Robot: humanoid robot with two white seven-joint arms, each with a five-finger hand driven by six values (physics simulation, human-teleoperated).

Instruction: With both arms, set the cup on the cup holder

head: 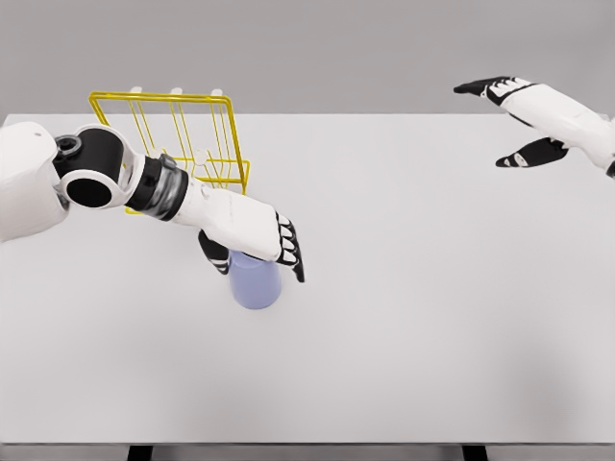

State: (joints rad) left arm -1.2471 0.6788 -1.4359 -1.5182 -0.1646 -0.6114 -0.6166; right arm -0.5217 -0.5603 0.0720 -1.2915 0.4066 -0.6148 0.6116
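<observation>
Gripping cup (256,285), left hand (252,242)

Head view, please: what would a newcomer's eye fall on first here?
First, the left hand, closed around the top of a lavender cup standing on the white table, left of centre. Just behind it stands a yellow wire cup holder, near the far left edge. The right hand hangs open at the upper right, holding nothing.

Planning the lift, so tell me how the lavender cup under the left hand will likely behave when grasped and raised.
The cup looks rigid and smooth-walled, so it may slip in the left hand. It seems small and probably light. Standing upright on the table, it could tip if pushed from one side.
</observation>
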